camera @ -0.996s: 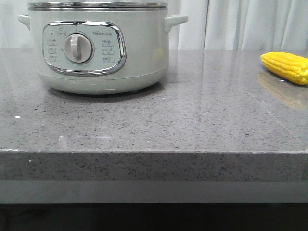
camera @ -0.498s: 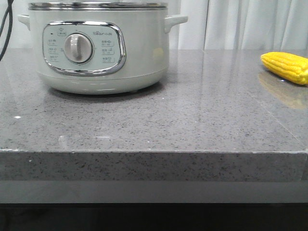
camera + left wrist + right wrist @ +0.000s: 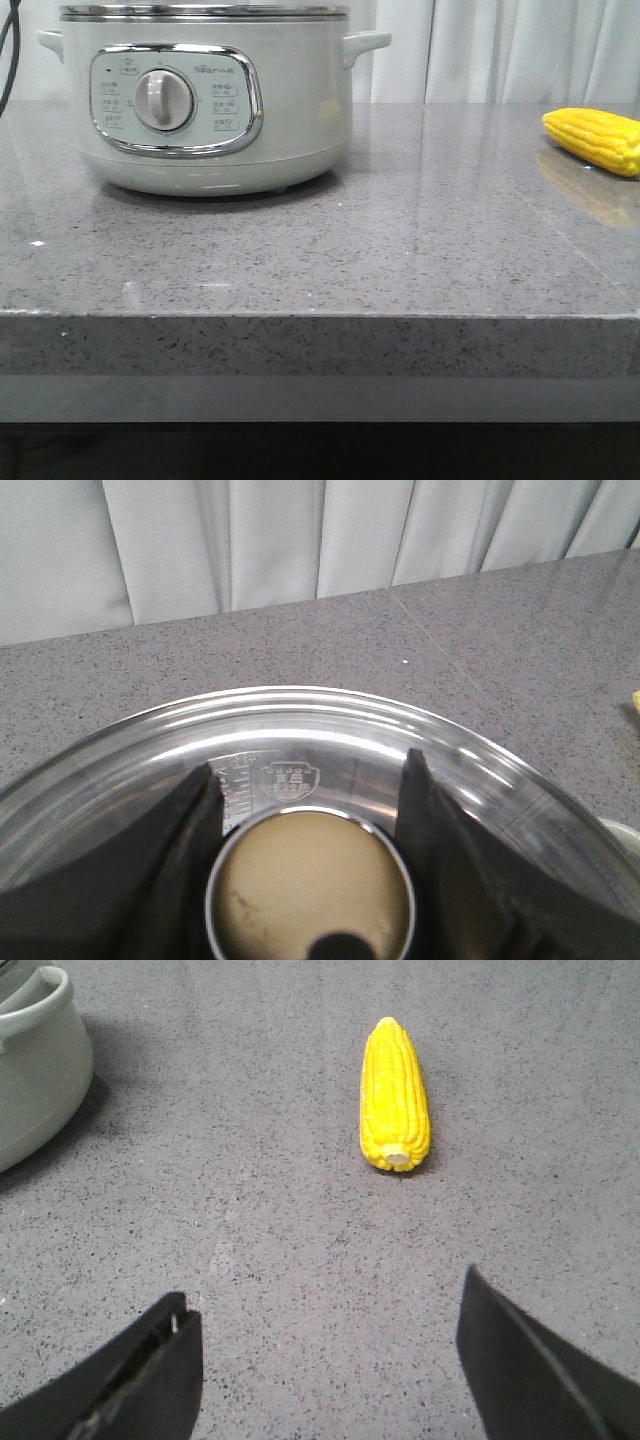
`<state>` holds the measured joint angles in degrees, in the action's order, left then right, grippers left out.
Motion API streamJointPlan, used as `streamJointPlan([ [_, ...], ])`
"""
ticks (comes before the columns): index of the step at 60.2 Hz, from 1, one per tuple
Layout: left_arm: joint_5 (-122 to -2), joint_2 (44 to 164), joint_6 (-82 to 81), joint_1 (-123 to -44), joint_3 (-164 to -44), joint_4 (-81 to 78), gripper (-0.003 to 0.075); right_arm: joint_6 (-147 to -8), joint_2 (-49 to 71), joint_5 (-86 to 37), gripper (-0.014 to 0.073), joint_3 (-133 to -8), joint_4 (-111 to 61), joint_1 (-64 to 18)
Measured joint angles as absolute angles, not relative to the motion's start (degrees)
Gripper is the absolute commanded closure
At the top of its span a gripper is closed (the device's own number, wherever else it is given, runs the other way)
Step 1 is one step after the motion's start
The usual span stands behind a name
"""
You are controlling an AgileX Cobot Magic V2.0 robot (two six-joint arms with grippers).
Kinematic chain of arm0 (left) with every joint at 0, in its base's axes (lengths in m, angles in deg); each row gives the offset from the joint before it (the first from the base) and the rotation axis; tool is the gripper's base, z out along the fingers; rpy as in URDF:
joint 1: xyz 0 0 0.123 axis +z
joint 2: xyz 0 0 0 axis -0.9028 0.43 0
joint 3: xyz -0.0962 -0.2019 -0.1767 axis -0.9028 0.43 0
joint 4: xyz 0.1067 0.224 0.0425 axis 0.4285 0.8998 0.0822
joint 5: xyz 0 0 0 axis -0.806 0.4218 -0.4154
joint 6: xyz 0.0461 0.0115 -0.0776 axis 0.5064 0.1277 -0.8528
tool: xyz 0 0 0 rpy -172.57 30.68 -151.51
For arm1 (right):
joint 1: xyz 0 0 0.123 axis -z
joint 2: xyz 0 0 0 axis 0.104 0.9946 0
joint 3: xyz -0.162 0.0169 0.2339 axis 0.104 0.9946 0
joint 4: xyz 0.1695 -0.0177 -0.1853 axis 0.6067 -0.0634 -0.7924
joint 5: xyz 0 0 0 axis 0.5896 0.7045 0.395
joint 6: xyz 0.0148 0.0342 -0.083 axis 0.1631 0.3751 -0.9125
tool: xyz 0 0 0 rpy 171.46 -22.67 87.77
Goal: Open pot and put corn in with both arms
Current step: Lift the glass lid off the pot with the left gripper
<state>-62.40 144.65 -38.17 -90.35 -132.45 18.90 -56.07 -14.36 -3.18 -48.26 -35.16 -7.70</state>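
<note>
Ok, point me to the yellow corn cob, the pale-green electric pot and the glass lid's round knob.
Yellow corn cob [image 3: 394,1095]: right wrist view, middle of the kernels.
Pale-green electric pot [image 3: 300,110]: front view, bare side wall.
Glass lid's round knob [image 3: 310,885]: left wrist view, knob's top face.

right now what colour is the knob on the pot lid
The lid knob is beige with a shiny metal ring, seen best in the left wrist view, between the fingers.

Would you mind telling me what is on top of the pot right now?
A clear glass lid covers the pot, with a round knob gripped between the left end effector's fingers. Reflections hide the pot's inside.
</note>
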Motion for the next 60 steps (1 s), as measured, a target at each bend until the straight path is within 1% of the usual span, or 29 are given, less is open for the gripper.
streamJointPlan([
  [9, -60.39, 144.68, -38.17, -90.35, -134.03, 19.02, 0.0533, -56.07, -14.36, -3.18, 0.0044, -48.26, -35.16, -7.70],
  [19, -55.94, 144.68, -38.06, -90.47, -139.23, 19.03, 0.0533, -56.07, -14.36, -3.18, 0.0044, -48.26, -35.16, -7.70],
  [26, -52.88, 143.04, -38.06, -90.57, -142.89, 18.80, 0.0533, -56.07, -14.36, -3.18, 0.0044, -48.26, -35.16, -7.70],
  [34, -49.25, 139.39, -38.06, -90.57, -144.40, 18.80, 0.0533, -56.07, -14.36, -3.18, 0.0044, -48.26, -35.16, -7.70],
  [48, -42.41, 130.06, -38.06, -90.57, -144.39, 18.97, 0.0533, -56.07, -14.36, -3.18, 0.0044, -48.26, -35.16, -7.70],
  [53, -41.87, 125.82, -38.06, -90.57, -142.03, 18.97, 0.0533, -56.07, -14.36, -3.18, 0.0044, -48.26, -35.16, -7.70],
  [60, -41.87, 118.80, -38.06, -90.57, -135.83, 18.97, 0.0533, -56.07, -14.36, -3.18, 0.0044, -48.26, -35.16, -7.70],
])
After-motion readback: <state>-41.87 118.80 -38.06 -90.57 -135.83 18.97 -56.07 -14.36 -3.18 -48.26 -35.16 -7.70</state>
